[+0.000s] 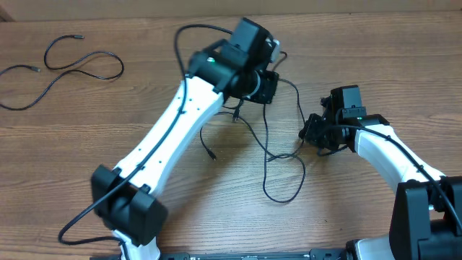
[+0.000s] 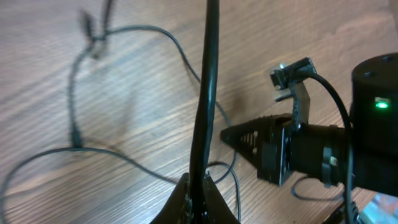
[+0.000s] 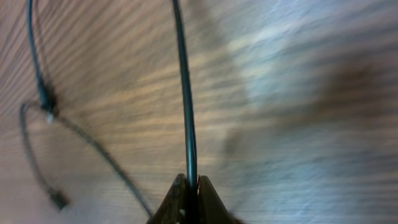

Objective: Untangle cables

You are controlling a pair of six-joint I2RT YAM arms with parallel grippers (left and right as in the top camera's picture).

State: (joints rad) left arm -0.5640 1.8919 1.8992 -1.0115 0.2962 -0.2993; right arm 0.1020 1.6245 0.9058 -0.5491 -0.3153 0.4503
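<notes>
Our left fingers (image 2: 184, 202) clench one cable (image 2: 205, 93) of the tangle (image 1: 268, 155) on the desk (image 1: 346, 209). Our right fingers (image 3: 178, 200) clench a strand (image 3: 186, 93) at the tangle's right edge. A loose cable (image 1: 79, 61) lies well left of the tangle.

Overhead looks down; wrist views skim the table (image 1: 43, 159) (close)

Cables (image 1: 266, 166) on table (image 1: 58, 144), mid-right
</notes>
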